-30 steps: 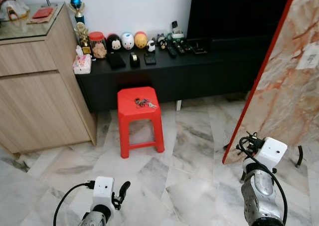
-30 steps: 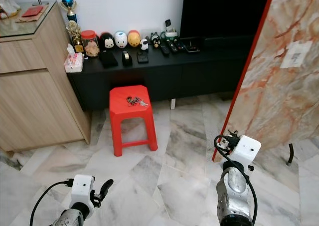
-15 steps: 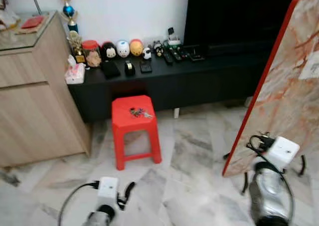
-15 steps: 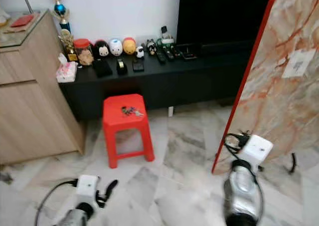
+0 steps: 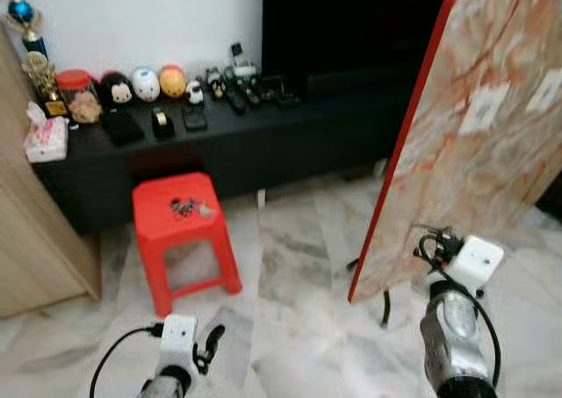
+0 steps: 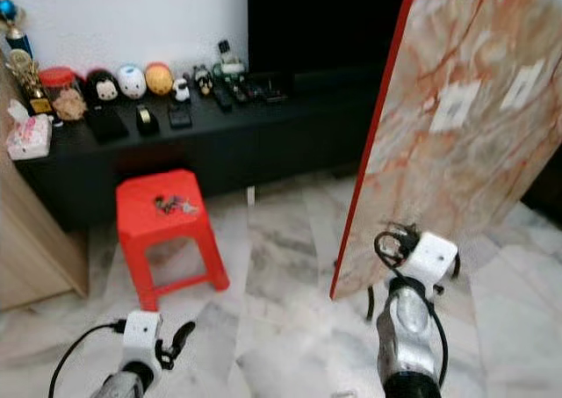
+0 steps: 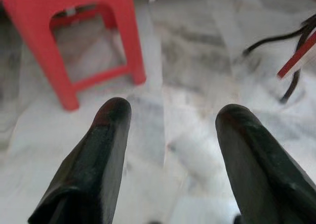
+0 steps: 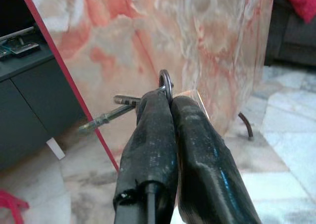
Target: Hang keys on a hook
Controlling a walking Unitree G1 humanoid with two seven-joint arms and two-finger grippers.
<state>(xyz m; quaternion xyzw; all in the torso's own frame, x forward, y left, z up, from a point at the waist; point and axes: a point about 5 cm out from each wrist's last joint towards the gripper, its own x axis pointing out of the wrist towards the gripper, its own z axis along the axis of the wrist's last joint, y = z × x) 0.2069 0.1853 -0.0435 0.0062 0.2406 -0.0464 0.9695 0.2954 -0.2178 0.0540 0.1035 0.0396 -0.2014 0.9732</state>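
Nearest to you, the left gripper (image 7: pixel 170 130) hung low over the marble floor (image 5: pixel 290 275) with its two black fingers (image 7: pixel 106 135) spread wide apart and nothing between them. Your right gripper (image 8: pixel 165 103) was clenched, its fingers pressed together on the ring of a set of keys (image 8: pixel 121 110); the ring stood just above the fingertips and a key blade stuck out sideways from them, pointing toward the red edge of the board. In the head views the right arm (image 5: pixel 452 328) rose from the lower edge, its white wrist housing just in front of the foot of the marble-patterned board (image 5: pixel 479 152). That board, edged in red, leaned tilted on dark legs and carried two pale square patches (image 5: pixel 483 108) on its face; whether these were hooks could not be told. Farther off to your left stood a red plastic stool (image 5: pixel 180 227), and a second small bunch of keys (image 5: pixel 186 207) lay on its seat. Behind the stool ran a low black cabinet (image 5: pixel 263 139) bearing a row of round figurines (image 5: pixel 145 83), a jar (image 5: pixel 75 95), a tissue box (image 5: pixel 46 139) and several remotes (image 5: pixel 237 99), with a trophy (image 5: pixel 26 38) at its left end against the white wall.
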